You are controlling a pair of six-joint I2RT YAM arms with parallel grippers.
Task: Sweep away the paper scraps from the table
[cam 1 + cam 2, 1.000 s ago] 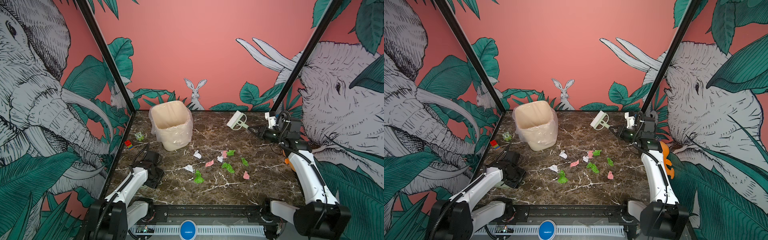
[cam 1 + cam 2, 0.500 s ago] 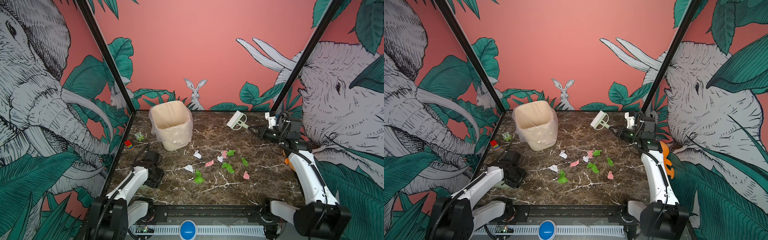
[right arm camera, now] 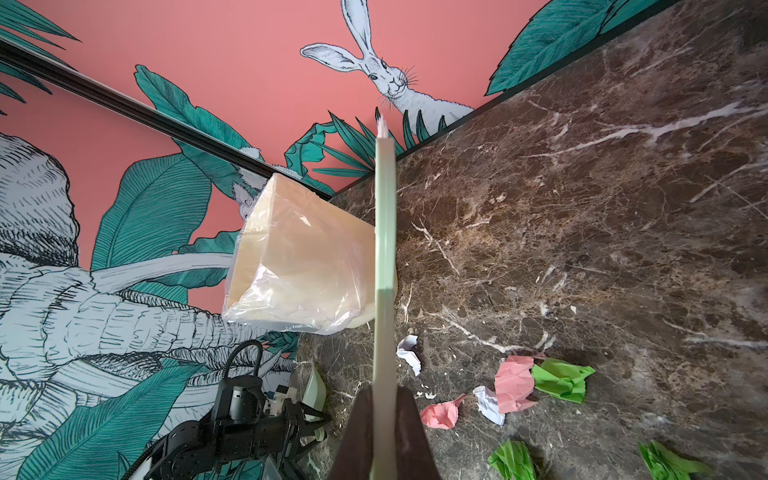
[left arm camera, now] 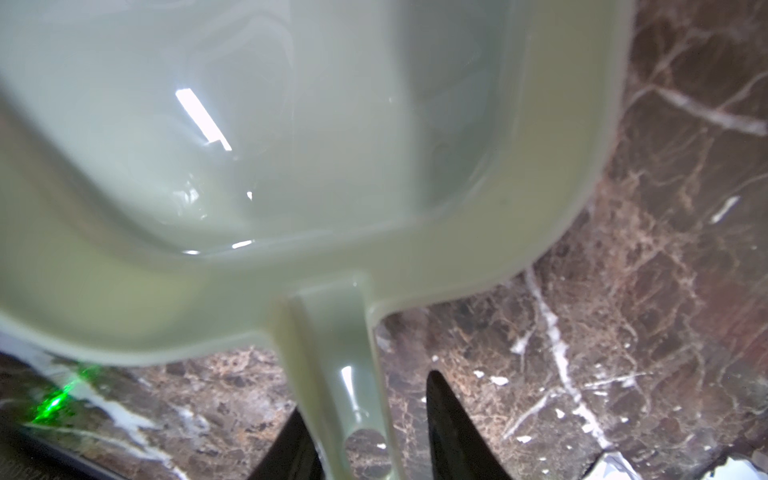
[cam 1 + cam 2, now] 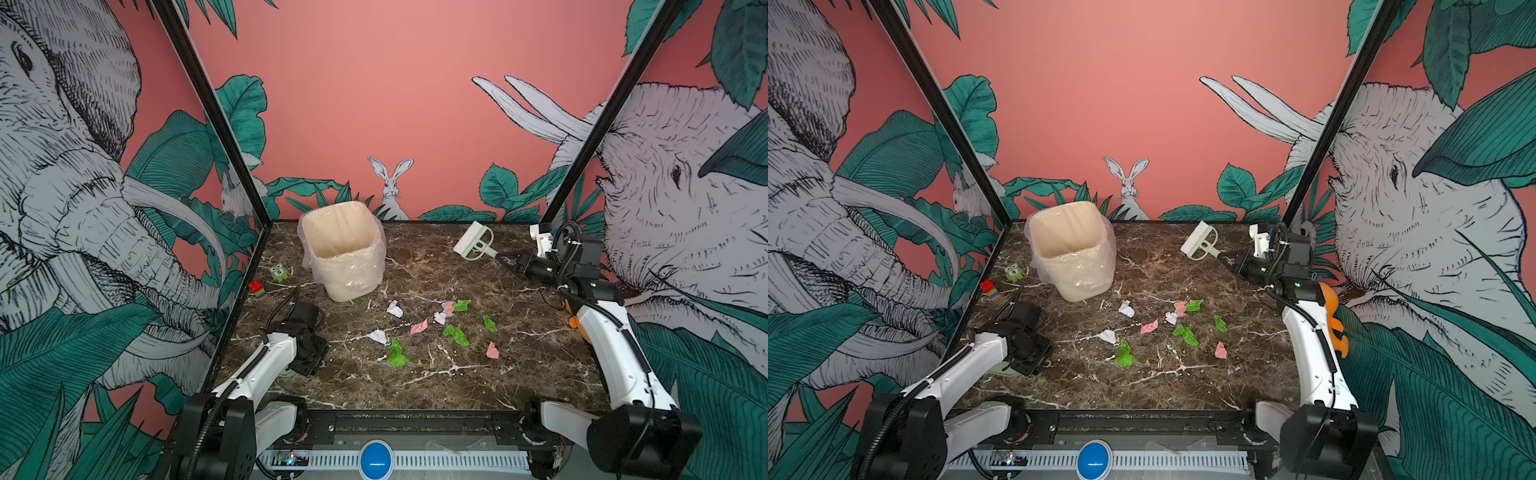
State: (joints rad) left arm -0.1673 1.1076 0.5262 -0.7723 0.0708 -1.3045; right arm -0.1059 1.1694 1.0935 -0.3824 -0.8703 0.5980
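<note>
Right fingers [image 3: 409, 436] clamp the brush [image 3: 384, 249] handle; left fingers [image 4: 453, 432] straddle the dustpan [image 4: 291, 166] handle, not yet closed. Paper scraps [image 5: 456, 334] near the bin [image 5: 353, 274] look light and crumpled: push, don't pinch.

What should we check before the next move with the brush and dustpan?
1. Grip on the brush: ok, right gripper shut on its handle.
2. Grip on the dustpan: not ok, left gripper straddles the handle, gap showing on one side.
3. Spread of the paper scraps: ok, clustered mid table, apart from both tools.
4. Path from brush to scraps: ok, bare marble between.
5. State of the bin: ok, upright, mouth open.
6. Dustpan lip flat on the table: cannot tell.
</note>
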